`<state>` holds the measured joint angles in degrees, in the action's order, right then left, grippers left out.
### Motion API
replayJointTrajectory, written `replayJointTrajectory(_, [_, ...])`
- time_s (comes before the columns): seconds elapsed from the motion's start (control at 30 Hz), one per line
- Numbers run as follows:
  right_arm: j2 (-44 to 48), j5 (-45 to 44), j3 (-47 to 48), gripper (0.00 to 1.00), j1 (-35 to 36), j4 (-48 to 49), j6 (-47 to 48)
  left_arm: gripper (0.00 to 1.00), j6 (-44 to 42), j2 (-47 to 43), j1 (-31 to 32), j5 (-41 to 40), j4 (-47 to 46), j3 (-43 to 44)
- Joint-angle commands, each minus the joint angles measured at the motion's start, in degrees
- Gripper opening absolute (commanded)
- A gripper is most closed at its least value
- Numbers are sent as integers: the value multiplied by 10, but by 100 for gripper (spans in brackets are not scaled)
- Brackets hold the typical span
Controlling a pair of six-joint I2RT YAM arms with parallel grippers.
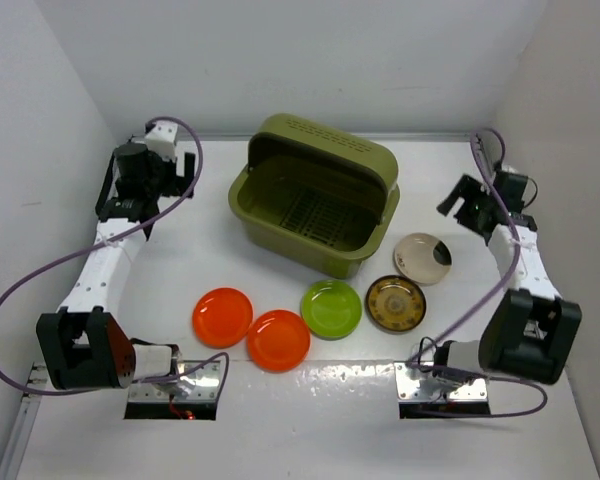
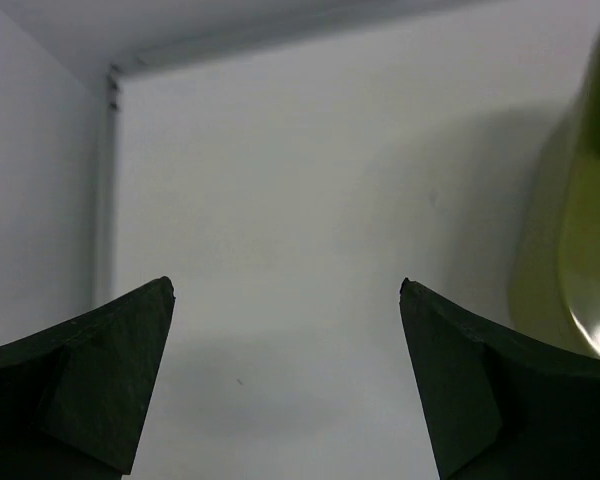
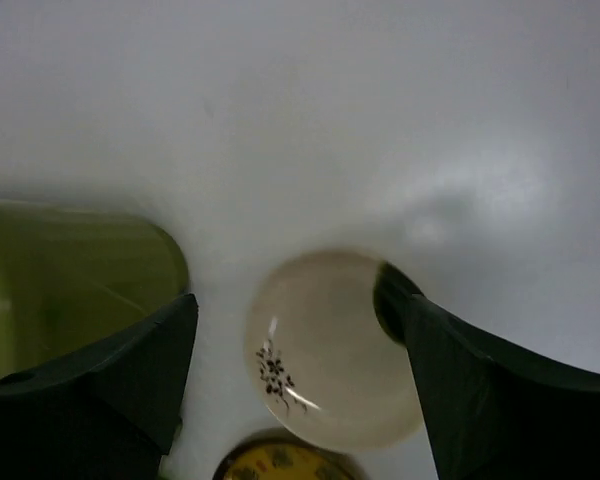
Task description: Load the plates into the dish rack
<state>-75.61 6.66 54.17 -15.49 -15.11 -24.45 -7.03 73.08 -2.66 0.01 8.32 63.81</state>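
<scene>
The olive-green dish rack [image 1: 315,195] stands at the table's middle back and holds nothing. In front of it lie two orange-red plates [image 1: 222,316] [image 1: 278,340], a lime green plate [image 1: 331,308] and a brown plate with a golden pattern [image 1: 395,303]. My left gripper [image 1: 187,172] is open and empty, left of the rack and above bare table [image 2: 287,290]; the rack's wall [image 2: 570,250] shows at the right edge of the left wrist view. My right gripper [image 1: 452,205] is open and empty, right of the rack [image 3: 295,300], with a cream plate's edge [image 3: 280,462] below it.
A cream plate with a dark patch [image 1: 423,258] lies right of the rack, under my right gripper [image 3: 330,350]. The rack's corner [image 3: 70,280] shows at the left of the right wrist view. White walls enclose the table on three sides.
</scene>
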Motion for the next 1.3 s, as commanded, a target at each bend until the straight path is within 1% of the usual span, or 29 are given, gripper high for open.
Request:
replayJointTrajectory(0.0, [-43,112,-44,80,-63,-84,-88,99,18,-6,-3,81,126,-27])
replayJointTrajectory(0.03, [-65,111,-46,78,-80,-84,-85,95,25,-6,-3,81,126,-33])
replayJointTrajectory(0.1, [-100,92,-38,74,-84,-96,-57,91,30,-6,-3,81,126,-44])
replayJointTrajectory(0.13, [-134,79,-34,74,-83,-109,-50,90,30,0,-3,81,126,-44])
replayJointTrajectory(0.3, [-196,49,-16,67,-86,-99,-30,89,36,6,-3,70,116,-44])
replayJointTrajectory(0.4, [-240,57,-9,58,-86,-85,-24,89,36,6,-3,70,115,-49])
replayJointTrajectory(0.43, [-247,60,-7,52,-86,-87,-18,89,36,11,-3,65,115,-49])
replayJointTrajectory(0.5, [-270,61,1,45,-88,-98,-11,89,36,11,2,59,115,-49])
replayJointTrajectory(0.53, [-274,58,2,36,-88,-101,-7,89,36,11,2,53,115,-49])
replayJointTrajectory(0.6, [-270,42,-5,25,-90,-103,-3,89,29,22,2,53,115,-43])
replayJointTrajectory(0.63, [-266,31,-9,12,-90,-103,-1,89,24,28,2,53,115,-37])
replayJointTrajectory(0.67, [-250,26,-13,5,-89,-103,2,87,24,28,2,53,115,-29])
replayJointTrajectory(0.7, [-243,1,-15,0,-90,-103,5,87,18,43,7,53,115,-24])
replayJointTrajectory(0.77, [-219,-19,-16,0,-89,-105,5,86,13,57,7,53,115,-8])
replayJointTrajectory(0.8, [-206,-62,-14,0,-83,-106,3,84,13,72,12,53,115,-2])
replayJointTrajectory(0.87, [-177,-94,-2,0,-75,-114,1,82,8,88,18,53,115,17])
replayJointTrajectory(0.97, [-126,-195,22,0,-23,-123,3,73,8,118,23,67,109,46])
replayJointTrajectory(1.0, [-98,-212,28,0,-10,-114,2,72,13,124,23,67,109,55])
replayJointTrajectory(1.03, [-93,-228,43,0,31,-108,7,70,21,130,23,67,109,62])
replayJointTrajectory(1.07, [-88,-290,49,0,42,-97,10,69,21,136,23,72,109,77])
replayJointTrajectory(1.13, [-75,-334,72,0,69,-98,15,69,21,141,23,72,109,89])
replayJointTrajectory(1.17, [-74,-375,87,0,95,-97,16,69,21,141,23,72,109,94])
replayJointTrajectory(1.27, [-57,-414,108,0,112,-77,34,69,8,134,23,72,109,110])
